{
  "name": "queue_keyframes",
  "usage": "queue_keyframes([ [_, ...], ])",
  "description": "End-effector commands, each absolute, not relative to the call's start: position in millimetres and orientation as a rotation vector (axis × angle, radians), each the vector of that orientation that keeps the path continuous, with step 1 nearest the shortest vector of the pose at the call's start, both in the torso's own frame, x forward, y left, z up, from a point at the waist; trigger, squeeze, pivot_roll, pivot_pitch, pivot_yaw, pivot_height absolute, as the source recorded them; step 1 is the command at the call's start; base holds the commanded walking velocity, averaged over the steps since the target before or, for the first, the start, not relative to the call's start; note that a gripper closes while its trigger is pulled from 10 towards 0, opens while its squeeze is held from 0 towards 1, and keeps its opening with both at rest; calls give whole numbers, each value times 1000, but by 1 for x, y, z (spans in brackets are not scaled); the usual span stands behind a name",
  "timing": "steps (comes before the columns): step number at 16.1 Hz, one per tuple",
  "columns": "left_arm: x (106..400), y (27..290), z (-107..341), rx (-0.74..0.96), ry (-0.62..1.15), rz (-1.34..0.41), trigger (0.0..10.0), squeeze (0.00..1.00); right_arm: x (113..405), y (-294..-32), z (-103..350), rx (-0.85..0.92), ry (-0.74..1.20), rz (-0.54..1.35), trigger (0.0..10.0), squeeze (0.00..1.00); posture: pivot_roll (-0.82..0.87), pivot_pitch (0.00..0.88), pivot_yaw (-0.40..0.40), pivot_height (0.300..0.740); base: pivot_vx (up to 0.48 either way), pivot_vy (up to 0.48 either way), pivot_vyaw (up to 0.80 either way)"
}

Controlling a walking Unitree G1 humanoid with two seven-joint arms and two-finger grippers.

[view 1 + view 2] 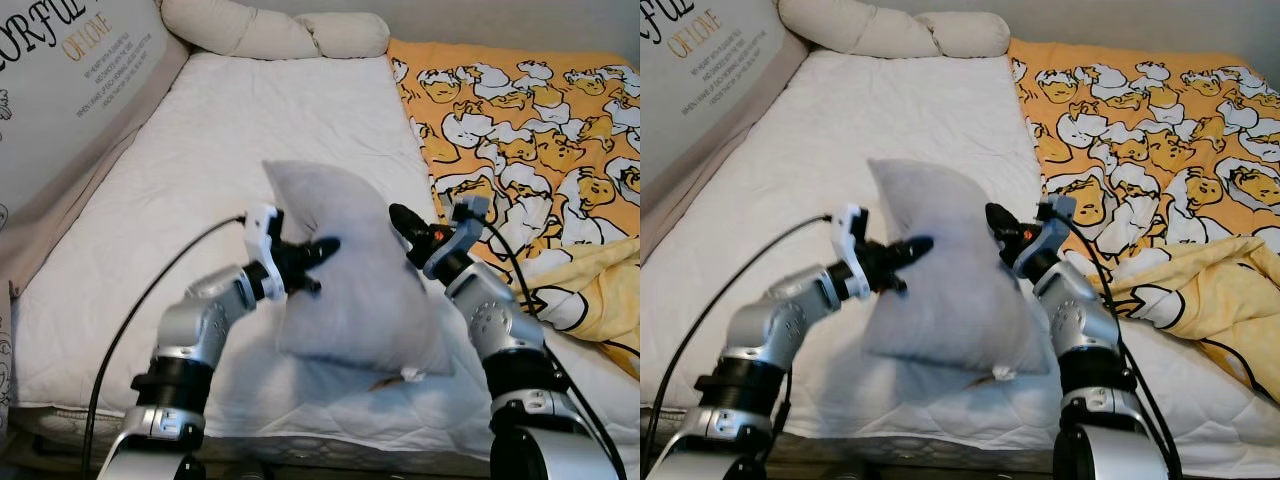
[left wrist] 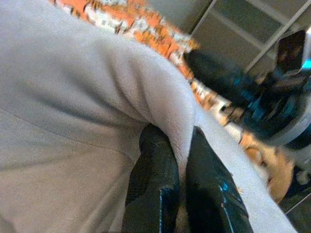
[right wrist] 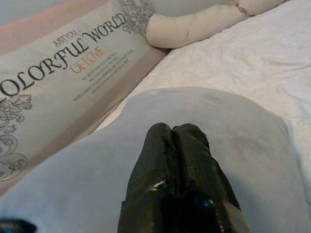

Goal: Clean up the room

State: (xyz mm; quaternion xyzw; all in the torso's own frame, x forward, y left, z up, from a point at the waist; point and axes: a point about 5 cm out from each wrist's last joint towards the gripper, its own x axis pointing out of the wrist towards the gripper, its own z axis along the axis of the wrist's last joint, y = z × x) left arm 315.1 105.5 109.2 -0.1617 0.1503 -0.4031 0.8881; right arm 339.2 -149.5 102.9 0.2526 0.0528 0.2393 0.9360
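A grey pillow (image 1: 350,270) stands on end on the white bed (image 1: 200,180), lifted between my two arms. My left gripper (image 1: 322,250) is at its left side, shut on a fold of the grey fabric. In the left wrist view that fold is squeezed between the black fingers (image 2: 155,179). My right gripper (image 1: 403,220) touches the pillow's upper right edge. The right wrist view has its fingers (image 3: 177,141) pressed together and lying against the pillow (image 3: 228,131), with no fabric visibly between them.
An orange and yellow duck-print blanket (image 1: 520,110) lies crumpled over the bed's right side. A long cream bolster (image 1: 270,30) lies across the far end. A lettered cushion (image 1: 70,70) leans along the left side. The bed's front edge is just below my arms.
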Motion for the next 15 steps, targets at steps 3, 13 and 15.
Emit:
queue_keyframes([
  [3,314,108,113,-209,291,-813,0,0,335,-157,96,466,129,426,4000,0,41,0,-10,740,0,0,0],
  [13,328,140,141,186,25,-509,10000,0,319,-172,94,326,76,226,10000,0,37,0,1,740,0,0,0],
  [15,325,143,137,190,21,-496,10000,0,313,-165,90,285,98,265,10000,0,25,0,5,740,0,0,0],
])
